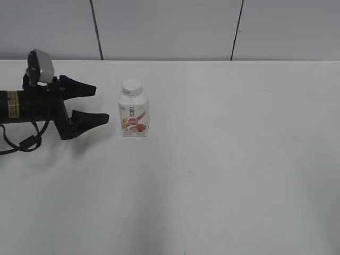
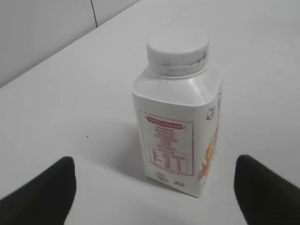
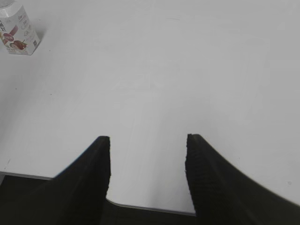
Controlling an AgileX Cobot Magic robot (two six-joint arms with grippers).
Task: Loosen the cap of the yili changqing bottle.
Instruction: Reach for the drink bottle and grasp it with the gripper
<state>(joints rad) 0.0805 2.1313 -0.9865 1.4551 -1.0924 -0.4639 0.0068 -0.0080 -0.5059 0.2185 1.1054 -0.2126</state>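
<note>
Left jaws spread wide, empty, at nine o'clock of small white squarish plastic bottle (image 1: pixel 134 118) on counter (image 1: pixel 239 159). Right jaws part-open, empty. Best squeezing body squarely before twisting ribbed white screw cap (image 1: pixel 132 87).

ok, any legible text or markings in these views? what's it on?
None can be read.
yili changqing bottle: red-framed print on the side panel and small marks near the base, blurred.
Its front label: characters too small.
Yellow sticker on the left arm: unreadable.
</note>
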